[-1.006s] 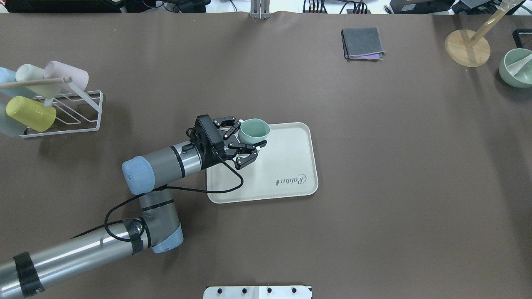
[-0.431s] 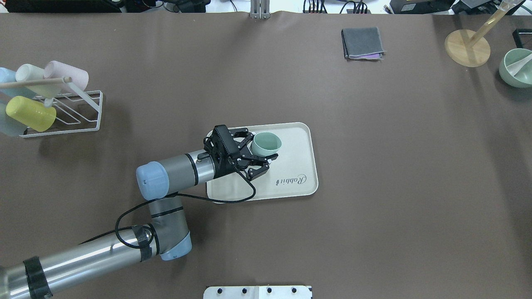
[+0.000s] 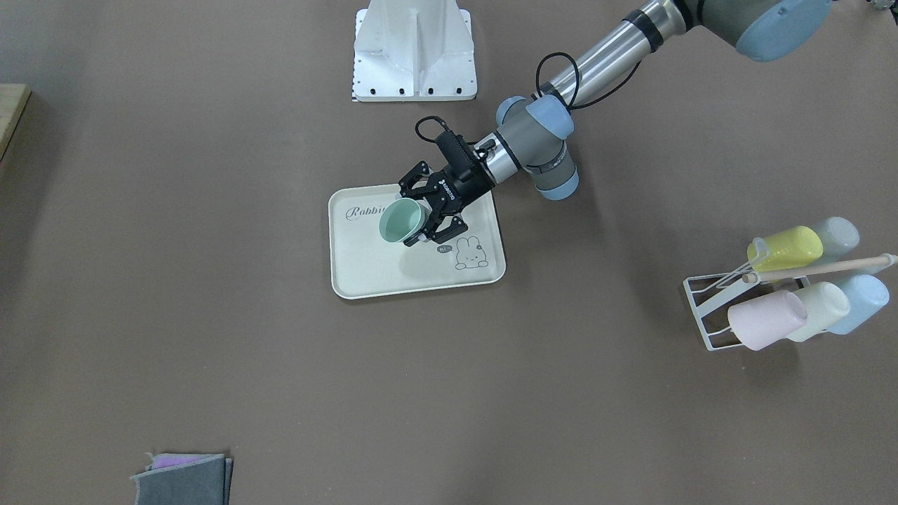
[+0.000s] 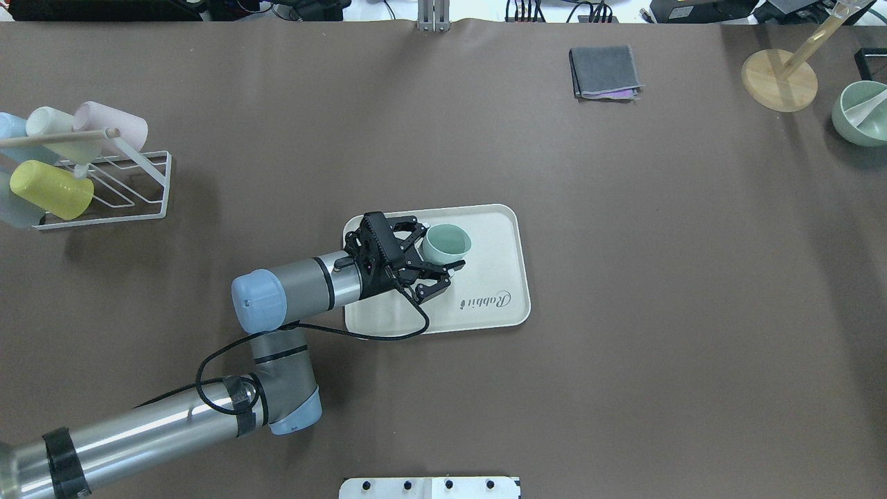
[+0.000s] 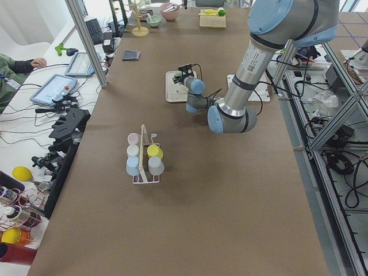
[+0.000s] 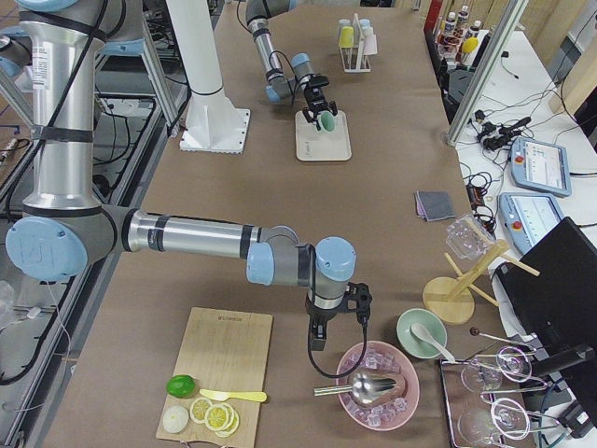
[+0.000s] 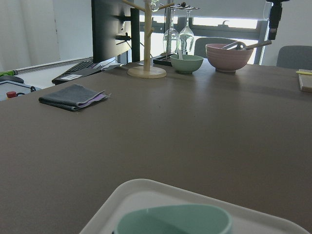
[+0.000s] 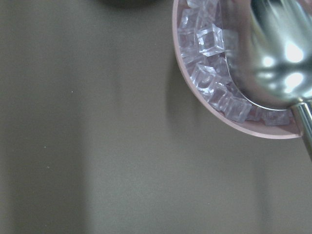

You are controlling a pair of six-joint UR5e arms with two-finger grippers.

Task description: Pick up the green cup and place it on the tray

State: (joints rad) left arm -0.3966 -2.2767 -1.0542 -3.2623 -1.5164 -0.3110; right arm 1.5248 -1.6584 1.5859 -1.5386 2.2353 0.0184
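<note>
Worktop [image 4: 624, 277] carries the tray [image 4: 495, 232] mid-table. The left gripper [image 4: 435, 249] reaches in low over the tray's left edge, clamped on the green cup [image 4: 448, 241] by its sides, likely to leave the base free for set-down. The cup sits between the fingers, tilted, over the tray's far half. The shadow beneath suggests it isn't seated yet.

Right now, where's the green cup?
Overhead view, centre-left: the cup is gripped in the left pincer over the middle of the tray. I can't tell whether it touches down.
</note>
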